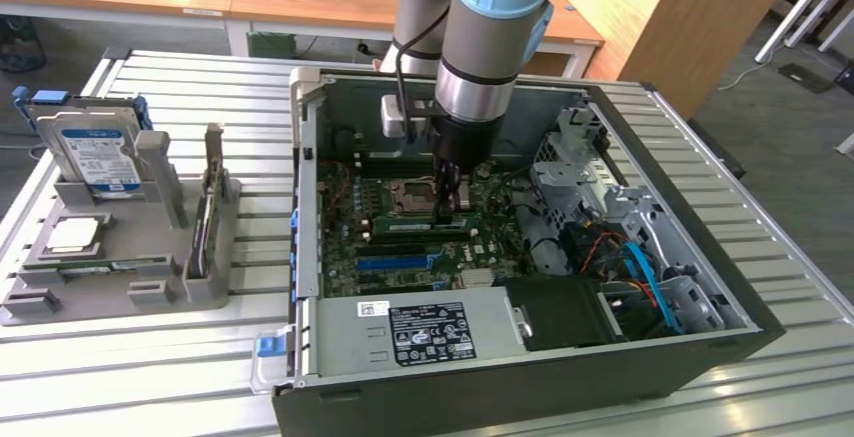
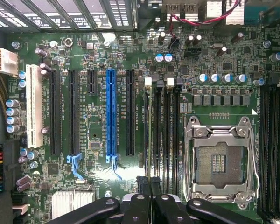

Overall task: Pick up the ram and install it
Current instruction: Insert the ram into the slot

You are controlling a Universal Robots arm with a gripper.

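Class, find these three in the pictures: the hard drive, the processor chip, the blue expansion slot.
hard drive (image 1: 100, 149): exterior view, on its blue label.
processor chip (image 1: 75, 237): exterior view, on its silver top.
blue expansion slot (image 2: 111, 112): wrist view, halfway along its length.

Wooden desks (image 1: 160, 2) stand behind a slatted metal table (image 1: 134, 377).

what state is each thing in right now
gripper: shut, down inside the computer case, tips at the ram
ram: on edge along a motherboard slot; whether fully seated, cannot tell
computer case: lying on its side, open side up
processor socket: empty
hard drive: upright in the grey holder
processor chip: lying flat in the holder
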